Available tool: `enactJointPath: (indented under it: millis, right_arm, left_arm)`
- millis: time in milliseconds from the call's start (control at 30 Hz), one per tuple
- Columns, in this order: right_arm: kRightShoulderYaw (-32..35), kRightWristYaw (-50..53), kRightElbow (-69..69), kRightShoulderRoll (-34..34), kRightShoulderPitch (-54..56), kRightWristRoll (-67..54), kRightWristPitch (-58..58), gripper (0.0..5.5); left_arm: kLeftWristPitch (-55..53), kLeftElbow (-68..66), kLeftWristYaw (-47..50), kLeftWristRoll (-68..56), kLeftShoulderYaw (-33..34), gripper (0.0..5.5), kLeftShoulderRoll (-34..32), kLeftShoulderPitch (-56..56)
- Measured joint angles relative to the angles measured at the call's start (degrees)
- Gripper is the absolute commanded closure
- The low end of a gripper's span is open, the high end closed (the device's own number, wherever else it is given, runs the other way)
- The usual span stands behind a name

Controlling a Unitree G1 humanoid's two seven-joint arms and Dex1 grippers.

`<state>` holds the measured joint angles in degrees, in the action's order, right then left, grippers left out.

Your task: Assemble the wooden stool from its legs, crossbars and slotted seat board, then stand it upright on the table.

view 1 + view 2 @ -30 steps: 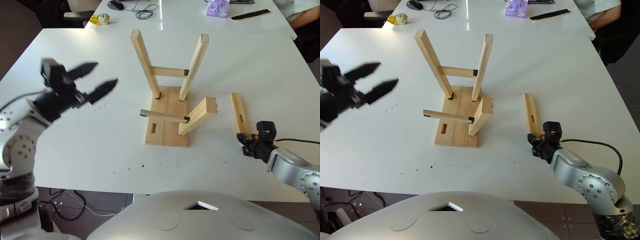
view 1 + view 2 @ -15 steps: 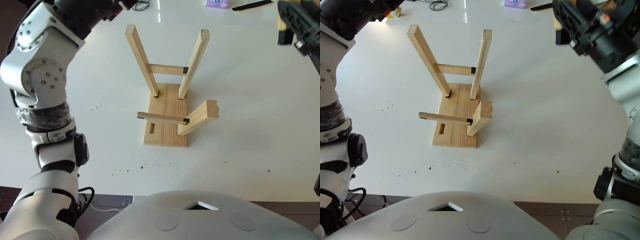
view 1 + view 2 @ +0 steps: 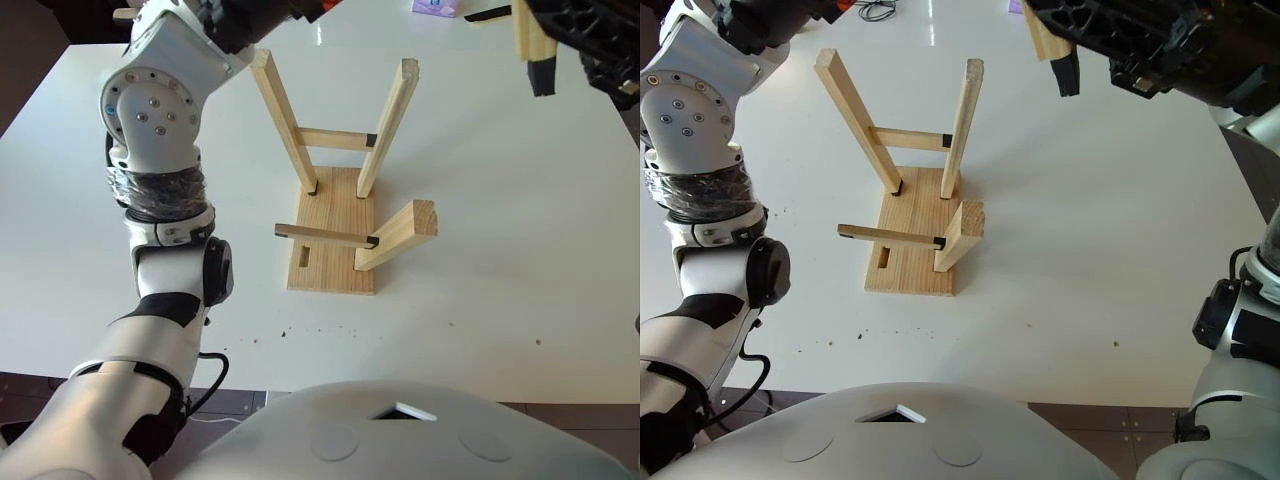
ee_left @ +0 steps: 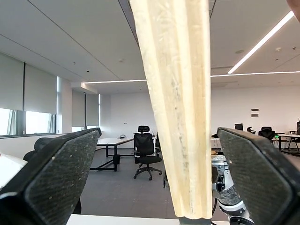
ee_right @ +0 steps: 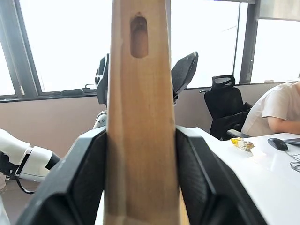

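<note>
Your right hand (image 5: 140,154) grasping a loose leg (image 5: 139,93) high above the desk (image 3: 480,260), your left hand (image 4: 157,140) released, fingers (image 4: 61,178) either side of the same leg, half-built stool (image 3: 385,130) upside down on its seat board (image 3: 335,272).

Shells: white, rounded. The left arm (image 3: 160,110) has a round cap ringed with small dark screws, a black crinkled wrap below it, a black elbow joint, and a thin black cable (image 3: 212,378) looping beneath. The right arm (image 3: 1240,395) has the same pale shells and black joints. The left fingers (image 4: 61,183) and right fingers (image 5: 79,187) are black, broad and grainy-faced.
</note>
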<state>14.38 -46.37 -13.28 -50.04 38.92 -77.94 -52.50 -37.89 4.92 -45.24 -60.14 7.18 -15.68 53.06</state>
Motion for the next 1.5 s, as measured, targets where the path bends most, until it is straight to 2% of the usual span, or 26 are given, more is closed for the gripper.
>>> enactJointPath:
  millis: [333, 700, 833, 1200, 1500]
  right_arm:
    - [-7.7, -5.3, 1.2, 0.4, 7.5, 3.6, -6.5, 3.44]
    - [-8.2, -12.7, 2.3, -2.1, 8.5, 7.2, -9.7, 3.44]
    - [-7.6, -15.1, 2.2, -3.3, 7.8, 8.8, -9.8, 3.44]
    - [-7.6, -19.8, 1.1, -4.1, 6.7, 11.7, -9.8, 3.44]
    - [-7.6, -21.0, 0.0, -4.7, 5.9, 12.9, -10.0, 3.44]
  left_arm:
    - [-4.2, 6.5, -6.2, -1.4, -2.3, 0.92, -2.9, -4.4]
    - [-5.1, 6.5, -6.4, -1.3, -2.4, 0.92, -4.0, -4.4]
    - [-5.7, 7.0, -6.4, -2.0, -2.1, 1.43, -4.4, -4.7]
    - [-6.8, 10.5, -7.4, -3.3, -2.2, 3.3, -5.6, -7.4]
    - [-7.6, 10.7, -7.3, -3.1, -2.7, 3.36, -6.1, -7.7]
